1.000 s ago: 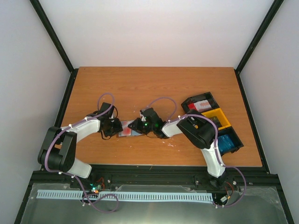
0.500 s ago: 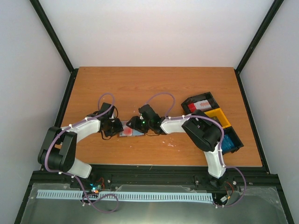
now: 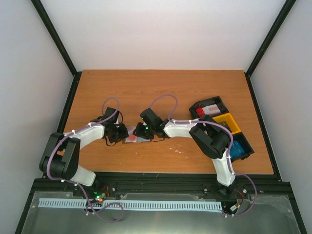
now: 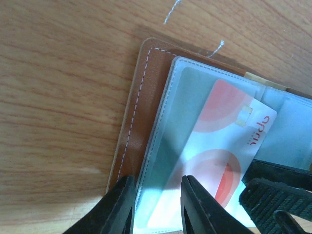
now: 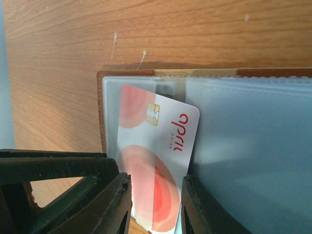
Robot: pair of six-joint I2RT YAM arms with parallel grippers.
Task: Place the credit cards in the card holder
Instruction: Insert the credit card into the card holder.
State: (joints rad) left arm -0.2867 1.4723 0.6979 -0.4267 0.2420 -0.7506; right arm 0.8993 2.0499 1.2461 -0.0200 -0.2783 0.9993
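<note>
While the red and white card (image 5: pixel 158 146) lies only partway under a clear sleeve (image 4: pixel 165 126) of the open card holder (image 4: pixel 136 107), we judge the step in hand to be the insertion of that card. The holder lies flat on the table (image 3: pixel 161 92), about midway across it, between the two arms.

The left gripper (image 4: pixel 157 190) has its jaws apart. One tip is over the brown border and the other over the sleeve, so it appears to steady the holder rather than clamp anything. The right gripper (image 5: pixel 156 183) has a finger on either side of the card's exposed end. It does not pinch the card but merely flanks it.

We note that the card sits skewed to the sleeve. In our judgement the next move calls for squaring it to the pocket mouth and pushing it home, with the left arm bracing the holder against sliding. Further cards (image 3: pixel 207 111) wait in the trays (image 3: pixel 229 127) to the right.
</note>
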